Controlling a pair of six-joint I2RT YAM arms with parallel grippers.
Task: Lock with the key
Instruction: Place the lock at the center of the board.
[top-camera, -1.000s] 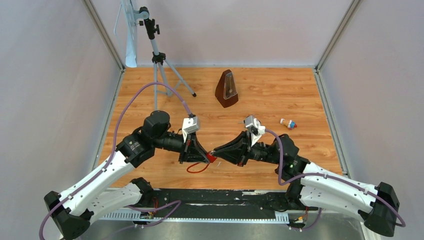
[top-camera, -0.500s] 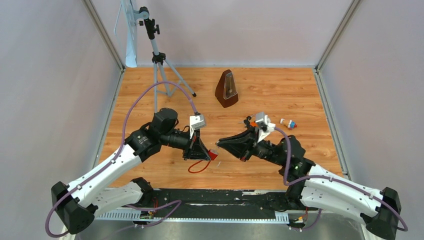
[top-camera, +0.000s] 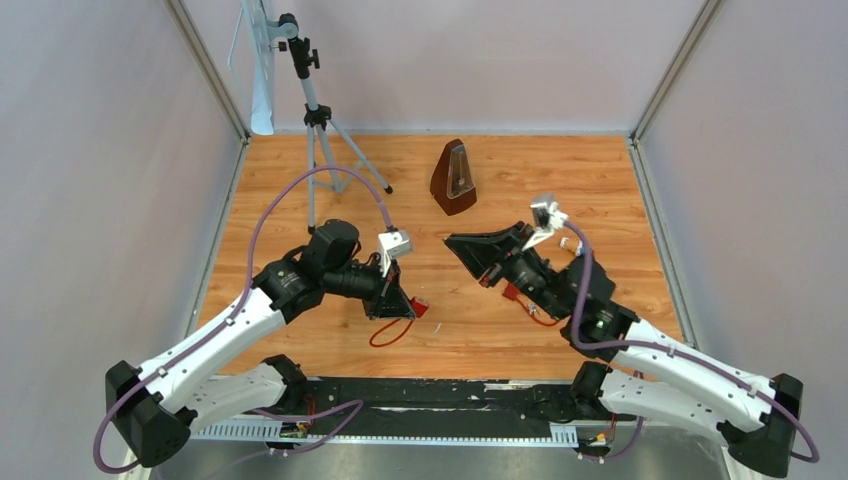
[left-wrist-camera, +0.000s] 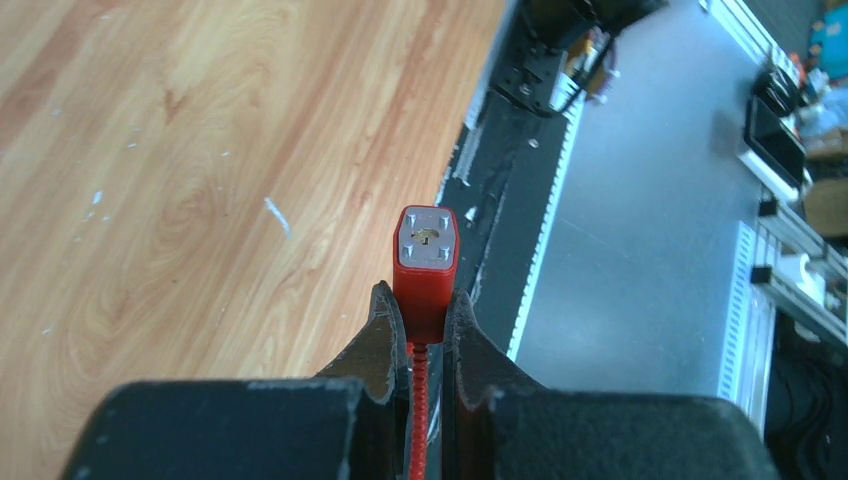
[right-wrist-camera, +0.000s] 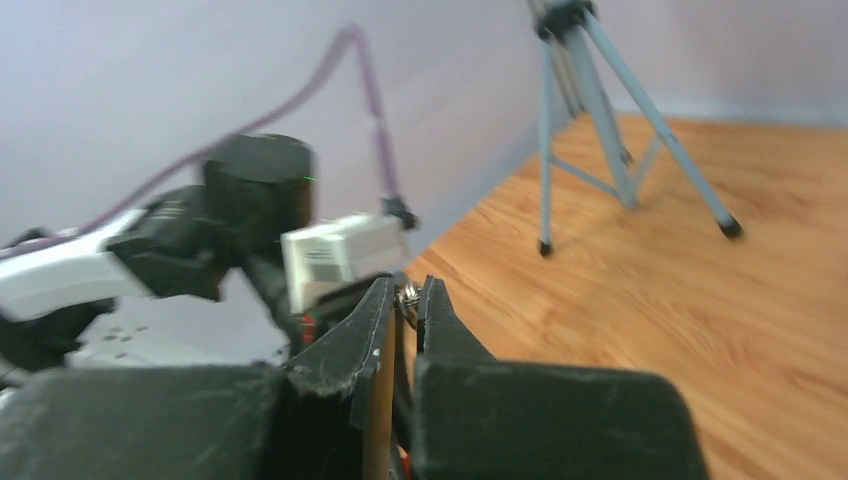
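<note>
My left gripper (left-wrist-camera: 425, 300) is shut on the red lock (left-wrist-camera: 427, 265), whose grey end face with the keyhole (left-wrist-camera: 427, 243) points away from the wrist. The lock's red cable (top-camera: 385, 335) hangs in a loop above the wood floor. In the top view the lock (top-camera: 421, 308) sits at the left gripper (top-camera: 410, 305), near the front middle. My right gripper (right-wrist-camera: 405, 290) is shut on a small metal key (right-wrist-camera: 408, 296) that just shows between its tips. From above, the right gripper (top-camera: 452, 242) hangs farther back and to the right of the lock, apart from it. A red tag (top-camera: 512, 292) dangles under the right wrist.
A brown metronome (top-camera: 453, 178) stands at the back middle. A grey tripod (top-camera: 315, 110) stands at the back left, also in the right wrist view as the tripod (right-wrist-camera: 600, 90). A small toy (top-camera: 572, 244) lies by the right wrist. The black base rail (top-camera: 440, 395) runs along the near edge.
The right gripper, which had its tip at the lock a second ago, has drawn back up and to the right with the key. The left arm shifted slightly, still holding the lock.
</note>
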